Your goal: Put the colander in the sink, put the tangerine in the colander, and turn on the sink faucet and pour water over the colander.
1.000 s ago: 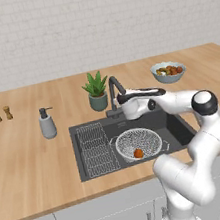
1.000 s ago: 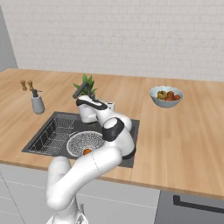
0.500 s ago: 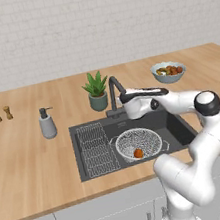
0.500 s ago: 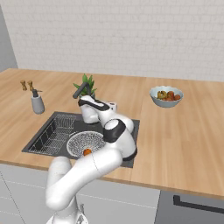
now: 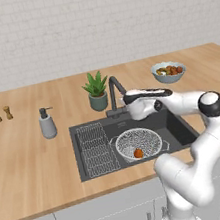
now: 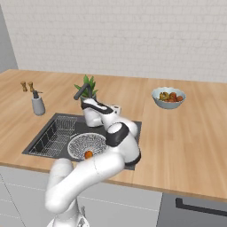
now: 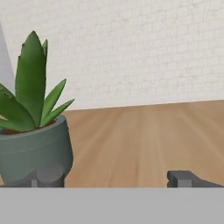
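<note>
Gripper (image 7: 113, 178) fingers stood spread wide apart with nothing between them, seen in the hand view with one dark tip (image 7: 186, 178) at the lower right and the other low at the left in front of the plant pot. In the base views the hand sat level above the rear edge of the sink, close beside the sink faucet (image 5: 114, 93); contact with the faucet could not be confirmed.

Ordered by size, the desk (image 5: 29, 161) was a wide wooden surface running along a white brick wall. Set into it was the sink (image 5: 180, 125), a dark rectangular basin. A flat wire rack (image 5: 94, 147) lay in the left part of the basin (as seen from the left base view). The colander (image 5: 137, 142) rested inside the sink, just beside the rack. The potted plant (image 5: 97, 91) stood on the desk behind the sink, next to the faucet. A fruit bowl (image 5: 169, 71) stood well apart to the right. A soap dispenser (image 5: 47, 124) stood left of the sink. The tangerine (image 5: 138, 153) lay inside the colander, near its front rim. Two small shakers (image 5: 2, 114) stood at the far left.
</note>
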Available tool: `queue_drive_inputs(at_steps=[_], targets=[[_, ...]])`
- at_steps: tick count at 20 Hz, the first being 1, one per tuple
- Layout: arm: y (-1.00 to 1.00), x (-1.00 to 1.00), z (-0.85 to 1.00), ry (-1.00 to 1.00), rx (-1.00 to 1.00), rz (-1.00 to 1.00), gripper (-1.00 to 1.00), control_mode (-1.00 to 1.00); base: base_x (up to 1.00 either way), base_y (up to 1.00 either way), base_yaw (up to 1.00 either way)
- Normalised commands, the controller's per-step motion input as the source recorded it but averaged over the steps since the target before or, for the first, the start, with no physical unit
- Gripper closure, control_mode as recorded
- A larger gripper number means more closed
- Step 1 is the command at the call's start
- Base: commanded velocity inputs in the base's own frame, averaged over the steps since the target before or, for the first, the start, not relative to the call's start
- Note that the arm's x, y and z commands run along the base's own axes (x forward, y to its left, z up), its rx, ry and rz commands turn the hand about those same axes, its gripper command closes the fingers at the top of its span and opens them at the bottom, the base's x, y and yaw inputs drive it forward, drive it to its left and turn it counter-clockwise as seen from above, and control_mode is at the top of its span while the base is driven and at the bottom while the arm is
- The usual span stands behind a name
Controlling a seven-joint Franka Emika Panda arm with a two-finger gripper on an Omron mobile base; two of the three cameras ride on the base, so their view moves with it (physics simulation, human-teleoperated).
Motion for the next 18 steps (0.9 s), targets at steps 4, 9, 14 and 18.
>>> queue_drive_inputs(at_steps=[4,9,14,18], targets=[[-0.86,-0.04,0.00,0.00,0.01,0.00,-1.00,-1.00,0.00,0.00,0.00],[-0.80,0.00,0.00,0.01,0.01,0.00,-1.00,-1.00,0.00,0.00,0.00],[-0.60,0.00,0.00,0.00,0.00,0.00,-1.00,-1.00,0.00,0.00,0.00],[-0.27,0.00,0.00,0.00,0.00,0.00,-1.00,-1.00,0.00,0.00,0.00]])
